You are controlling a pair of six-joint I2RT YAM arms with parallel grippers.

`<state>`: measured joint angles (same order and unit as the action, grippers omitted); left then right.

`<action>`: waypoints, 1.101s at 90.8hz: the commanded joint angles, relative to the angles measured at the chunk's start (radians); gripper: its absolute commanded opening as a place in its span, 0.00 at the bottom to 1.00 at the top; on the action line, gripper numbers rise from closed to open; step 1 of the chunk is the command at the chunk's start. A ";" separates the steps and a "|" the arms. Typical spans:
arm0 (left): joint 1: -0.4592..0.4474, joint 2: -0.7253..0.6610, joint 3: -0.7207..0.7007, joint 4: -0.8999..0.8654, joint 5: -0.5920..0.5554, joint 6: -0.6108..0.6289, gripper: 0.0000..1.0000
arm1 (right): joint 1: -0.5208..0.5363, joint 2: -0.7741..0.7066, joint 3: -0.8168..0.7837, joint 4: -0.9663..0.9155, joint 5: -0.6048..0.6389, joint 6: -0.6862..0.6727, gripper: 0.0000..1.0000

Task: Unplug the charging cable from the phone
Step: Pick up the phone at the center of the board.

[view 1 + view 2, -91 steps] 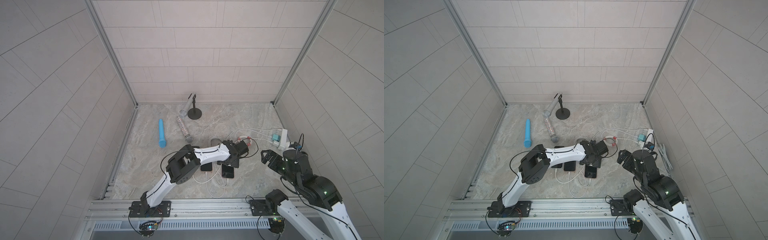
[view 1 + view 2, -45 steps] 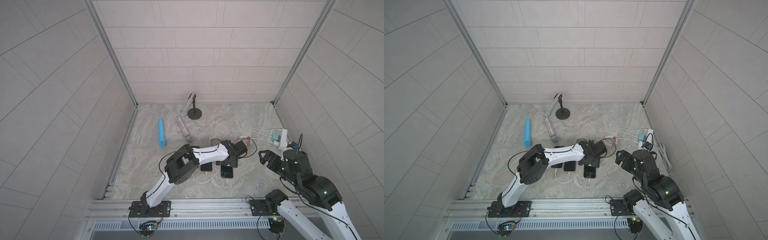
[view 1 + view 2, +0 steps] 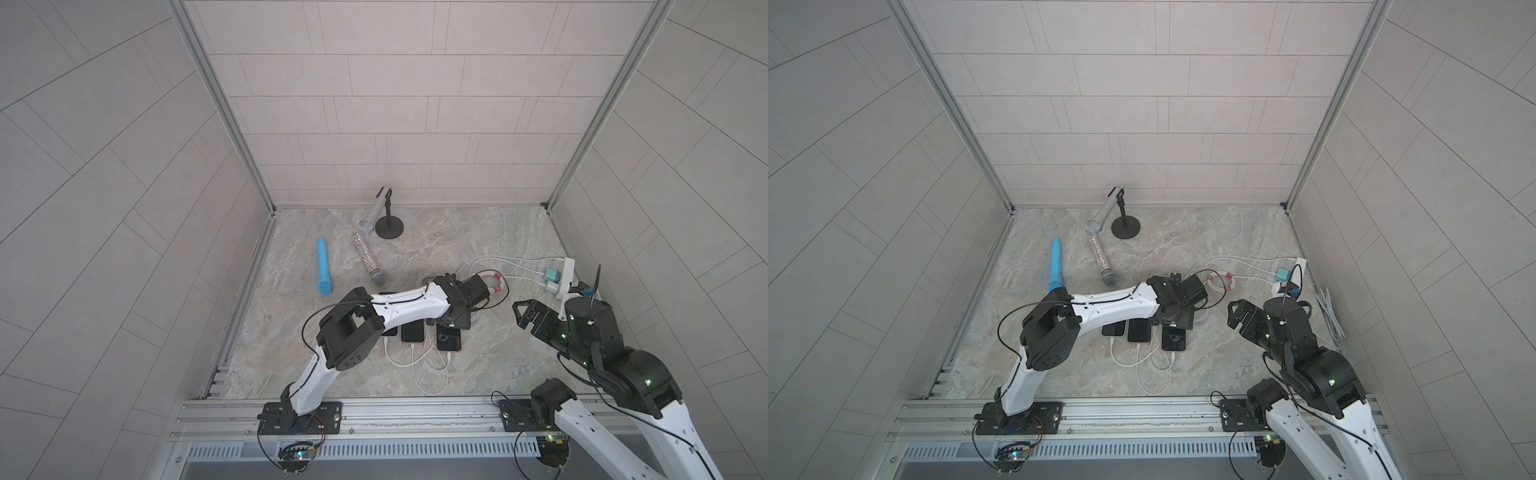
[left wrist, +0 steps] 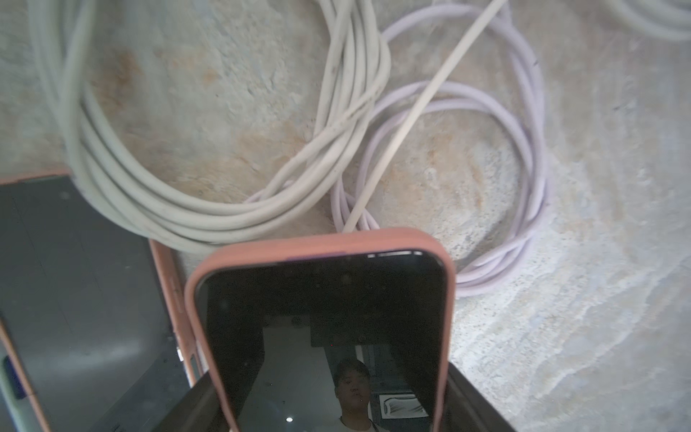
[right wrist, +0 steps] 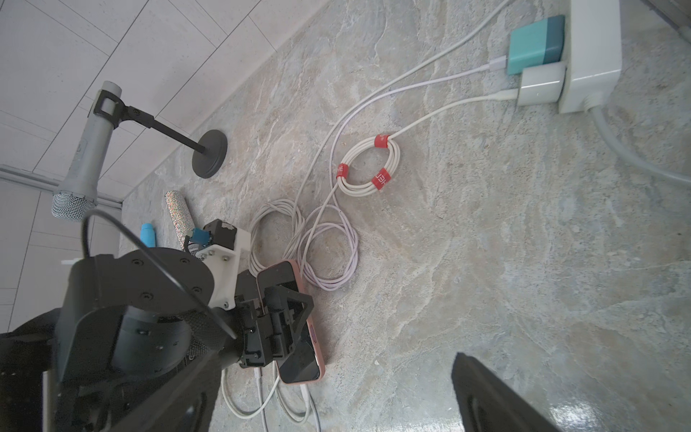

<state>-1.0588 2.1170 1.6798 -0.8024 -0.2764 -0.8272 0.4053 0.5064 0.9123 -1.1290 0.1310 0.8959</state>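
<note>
Two roles: left gripper (image 5: 278, 314) clamps the pink-cased phone (image 4: 321, 318), likely anchoring it; right gripper (image 3: 521, 316), jaws wide and empty, hovers nearby, presumably to pull the charging cable (image 5: 306, 400)

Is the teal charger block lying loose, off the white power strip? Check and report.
No, the teal charger block sits plugged into the white power strip, beside a white charger.
</note>
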 commanded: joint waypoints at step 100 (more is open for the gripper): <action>0.118 -0.256 -0.049 -0.071 0.139 -0.021 0.00 | -0.031 0.061 -0.245 0.271 -0.363 -0.079 1.00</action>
<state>-0.9546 1.9213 1.6497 -0.8837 -0.1833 -0.8326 0.3794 0.5644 0.7040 -0.9298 -0.1608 0.8265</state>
